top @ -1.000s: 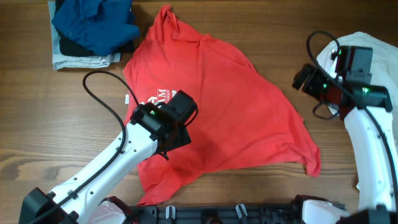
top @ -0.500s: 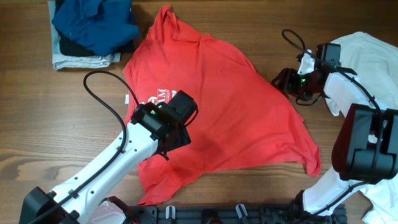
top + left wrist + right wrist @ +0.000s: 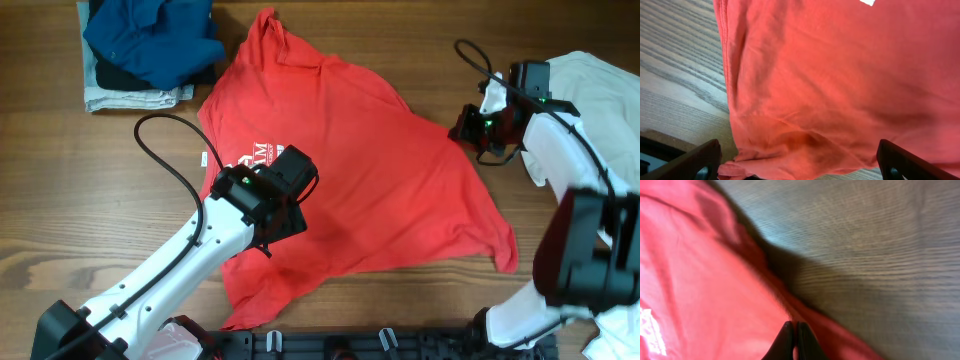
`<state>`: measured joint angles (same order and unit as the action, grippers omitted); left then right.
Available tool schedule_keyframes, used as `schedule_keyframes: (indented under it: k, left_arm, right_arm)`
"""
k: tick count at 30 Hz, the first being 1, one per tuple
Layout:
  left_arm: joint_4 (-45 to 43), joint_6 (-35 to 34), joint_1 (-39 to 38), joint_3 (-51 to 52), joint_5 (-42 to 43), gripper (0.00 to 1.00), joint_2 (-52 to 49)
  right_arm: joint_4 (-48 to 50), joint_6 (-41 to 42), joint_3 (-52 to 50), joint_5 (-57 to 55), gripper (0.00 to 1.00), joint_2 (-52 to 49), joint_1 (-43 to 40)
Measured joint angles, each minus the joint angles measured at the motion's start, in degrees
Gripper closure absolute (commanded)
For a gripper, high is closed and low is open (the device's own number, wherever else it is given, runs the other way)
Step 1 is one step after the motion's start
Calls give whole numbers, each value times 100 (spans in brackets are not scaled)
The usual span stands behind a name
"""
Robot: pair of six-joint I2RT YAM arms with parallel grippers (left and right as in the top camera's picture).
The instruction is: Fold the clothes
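The red T-shirt (image 3: 370,170) lies spread and rumpled across the middle of the table, with white lettering (image 3: 255,157) showing beside my left arm. My left gripper (image 3: 283,215) hovers over the shirt's lower left part. In the left wrist view its jaws are wide open (image 3: 800,167) with red cloth (image 3: 830,75) below them. My right gripper (image 3: 462,128) is at the shirt's right edge. Its fingertips (image 3: 796,327) are pressed together on that hem (image 3: 740,290). A white shirt (image 3: 600,90) lies at the far right, partly under the right arm.
A pile of blue and dark clothes (image 3: 150,40) on a grey folded piece sits at the back left corner. Bare wooden table (image 3: 80,190) shows left of the shirt and between it and the white shirt (image 3: 470,60). Black cables loop from both arms.
My right arm has swung left from over the white shirt to the red shirt's right edge, and its jaws have closed there. The left arm has not moved.
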<state>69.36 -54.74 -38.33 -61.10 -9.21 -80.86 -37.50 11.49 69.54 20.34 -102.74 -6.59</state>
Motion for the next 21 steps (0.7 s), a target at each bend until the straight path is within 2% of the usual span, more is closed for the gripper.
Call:
schedule_keyframes:
  k: [3, 5, 6, 8, 9, 10, 11, 13, 14, 15, 17, 21]
  left_arm:
    - [-22, 2, 0, 0, 2, 0, 0]
    - [-26, 0, 0, 0, 0, 0, 0]
    - [-22, 0, 0, 0, 2, 0, 0]
    - [-26, 0, 0, 0, 0, 0, 0]
    - [-26, 0, 0, 0, 0, 0, 0]
    - [-28, 0, 0, 0, 0, 0, 0]
    - [-28, 17, 0, 0, 0, 0, 0]
    - [-20, 72, 0, 0, 0, 0, 0]
    - [-24, 87, 0, 0, 0, 0, 0]
    - [-20, 103, 0, 0, 2, 0, 0]
    - [-17, 107, 0, 0, 0, 0, 0]
    - [-24, 109, 0, 0, 0, 0, 0]
  right_arm:
    - [-435, 105, 140, -640, 96, 713, 1071]
    - [-610, 354, 144, -844, 95, 673, 1919]
    - [-614, 575, 103, -916, 79, 603, 2288]
    - [-629, 942, -57, -1058, 69, 437, 2857]
    - [-754, 1196, -131, -1231, 59, 275, 3204]
    - [-828, 1307, -157, -1340, 44, 225, 3318]
    - [-984, 1495, -170, -1523, 41, 179, 3407]
    - [-1250, 1764, -98, -2000, 25, 184, 3265]
    - [-1449, 1812, 33, -2092, 23, 195, 3123]
    - [-1585, 1873, 262, -2197, 23, 258, 2848]
    - [-1563, 1672, 933, -2256, 29, 654, 1891]
    - [-1869, 1239, 1060, -1786, 30, 592, 1093]
